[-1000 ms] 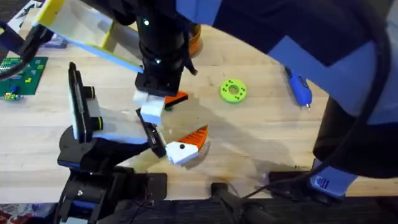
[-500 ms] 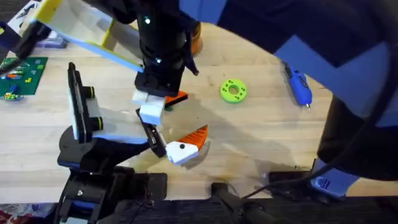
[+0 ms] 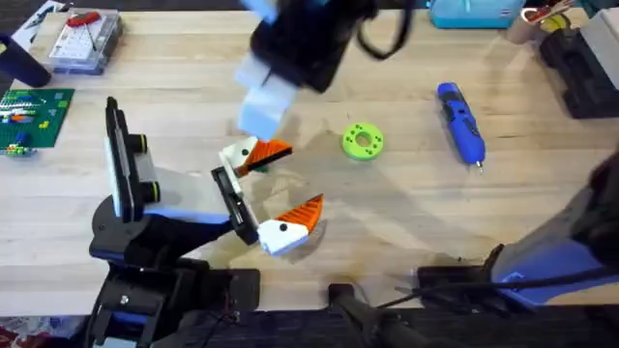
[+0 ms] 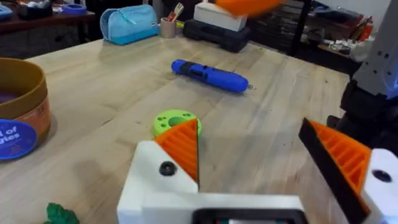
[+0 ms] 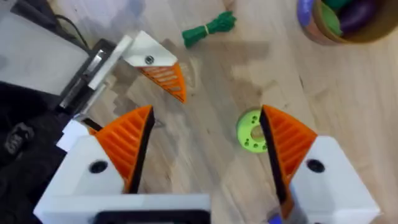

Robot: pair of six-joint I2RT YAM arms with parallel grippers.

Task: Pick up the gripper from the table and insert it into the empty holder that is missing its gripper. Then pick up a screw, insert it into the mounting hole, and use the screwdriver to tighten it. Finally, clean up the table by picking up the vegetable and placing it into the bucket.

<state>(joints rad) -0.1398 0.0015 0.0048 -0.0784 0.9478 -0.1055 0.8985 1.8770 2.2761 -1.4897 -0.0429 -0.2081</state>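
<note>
Both tools are held spread and empty above the counter (image 3: 406, 222), the right tool (image 5: 205, 149) looking down on the gripper (image 3: 290, 224), which is fitted in the short black holder (image 3: 232, 201) on the left tool.

You're looking at a light wooden table (image 3: 406, 208) with visible grain. On it, the blue screwdriver (image 3: 461, 123) lies to the right, tip toward you, and a lime-green disc (image 3: 363, 140) sits near the middle. The green bundled vegetable lies left of the disc. The white gripper (image 3: 287, 228) with its orange finger is fitted in the holder (image 3: 235, 205) on the left arm. At the far left you have a clear parts box (image 3: 85, 41) and a green board (image 3: 31, 118).
</note>
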